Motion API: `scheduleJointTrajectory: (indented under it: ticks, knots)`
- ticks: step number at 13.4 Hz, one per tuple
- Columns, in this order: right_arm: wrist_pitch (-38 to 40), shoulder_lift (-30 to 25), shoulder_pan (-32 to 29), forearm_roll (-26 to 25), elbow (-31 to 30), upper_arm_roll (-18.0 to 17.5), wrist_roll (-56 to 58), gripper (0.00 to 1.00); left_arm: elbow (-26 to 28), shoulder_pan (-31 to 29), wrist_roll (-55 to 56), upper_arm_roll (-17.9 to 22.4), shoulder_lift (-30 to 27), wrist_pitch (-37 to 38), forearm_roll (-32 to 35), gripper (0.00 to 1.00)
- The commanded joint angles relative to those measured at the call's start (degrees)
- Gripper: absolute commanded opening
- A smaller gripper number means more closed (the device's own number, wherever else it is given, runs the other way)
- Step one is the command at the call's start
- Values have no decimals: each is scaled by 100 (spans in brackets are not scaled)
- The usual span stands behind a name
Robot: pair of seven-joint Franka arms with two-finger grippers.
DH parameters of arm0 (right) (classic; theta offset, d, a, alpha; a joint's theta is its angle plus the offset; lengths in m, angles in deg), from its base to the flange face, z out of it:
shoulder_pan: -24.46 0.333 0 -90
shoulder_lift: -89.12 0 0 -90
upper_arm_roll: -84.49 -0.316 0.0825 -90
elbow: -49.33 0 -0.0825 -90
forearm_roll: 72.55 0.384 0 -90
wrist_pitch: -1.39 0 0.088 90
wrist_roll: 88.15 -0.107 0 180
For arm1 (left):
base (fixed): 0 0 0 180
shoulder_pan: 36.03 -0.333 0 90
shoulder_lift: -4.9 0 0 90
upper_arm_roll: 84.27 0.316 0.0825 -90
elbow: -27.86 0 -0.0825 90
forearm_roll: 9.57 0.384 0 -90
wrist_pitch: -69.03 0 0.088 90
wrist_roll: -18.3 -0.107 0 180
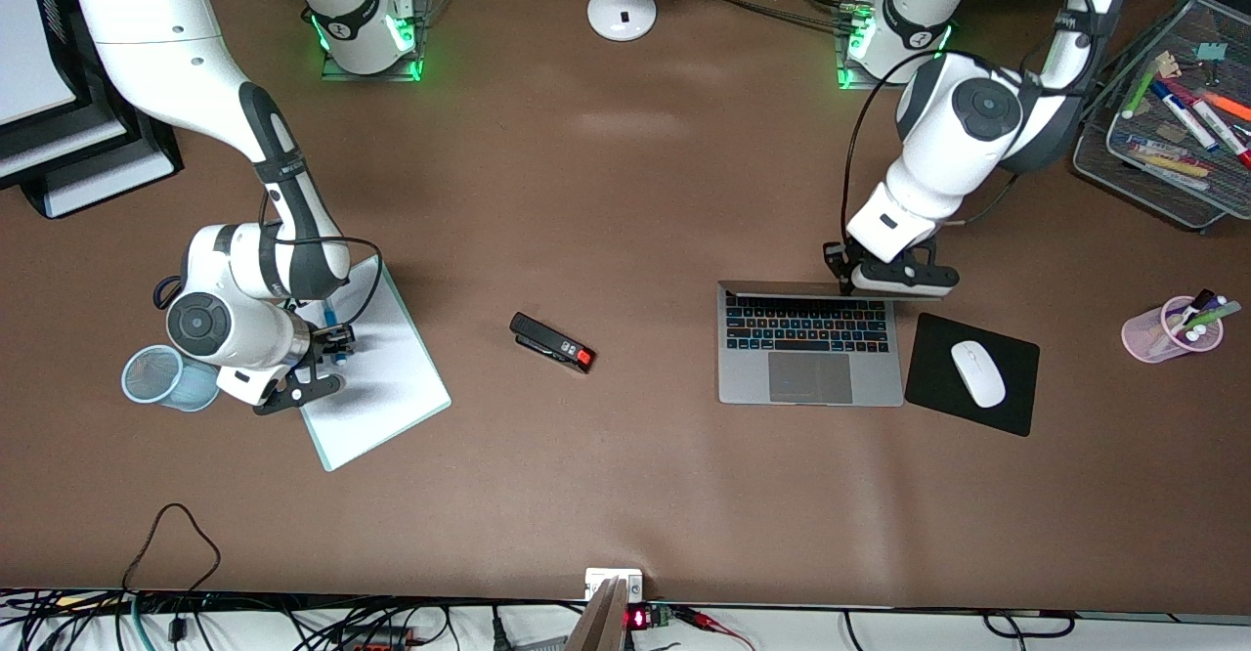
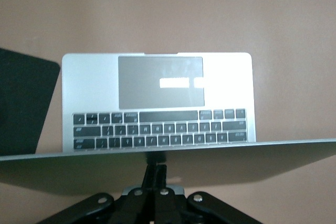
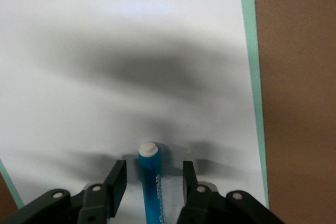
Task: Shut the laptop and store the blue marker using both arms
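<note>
The silver-grey laptop point(image 1: 809, 348) stands open on the table toward the left arm's end, keys and trackpad showing. Its lid is near upright and shows only as a thin edge point(image 2: 168, 153). My left gripper point(image 1: 850, 284) is shut and empty, its fingertips point(image 2: 157, 167) together at the lid's upper edge. The blue marker point(image 3: 151, 192) lies on a white pad point(image 3: 131, 51), whitish end pointing away from the hand. My right gripper point(image 3: 152, 169) is open, low over the pad point(image 1: 391, 387), one finger on each side of the marker and not touching it.
A blue mesh cup point(image 1: 156, 377) lies beside the right arm. A black stapler point(image 1: 552, 343) lies mid-table. A black mouse pad point(image 1: 1016, 407) with a white mouse point(image 1: 978, 373) lies beside the laptop. A pink cup of markers point(image 1: 1173, 330) and a wire tray point(image 1: 1143, 177) are farther toward the left arm's end.
</note>
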Motion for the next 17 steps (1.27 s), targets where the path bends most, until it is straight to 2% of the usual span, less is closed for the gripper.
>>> scheduleJointTrajectory:
  ticks: [1, 5, 10, 12, 17]
  knots:
    - [-55, 41, -2, 55, 44, -2, 116, 47, -314, -57, -74, -19, 536, -419, 130, 0]
    - [-55, 67, -2, 55, 52, -2, 116, 44, -638, -57, -74, -10, 1116, -737, 138, 0]
    - [-64, 102, 7, 55, 87, -2, 107, 35, -982, -57, -83, -10, 1653, -737, 208, 0]
    - [-64, 155, 7, 55, 175, -2, 116, 25, -1052, -83, -74, 16, 1811, -737, 402, 0]
    - [-64, 155, 16, 55, 175, -2, 116, 19, -1122, -74, -74, 25, 2206, -1089, 411, 0]
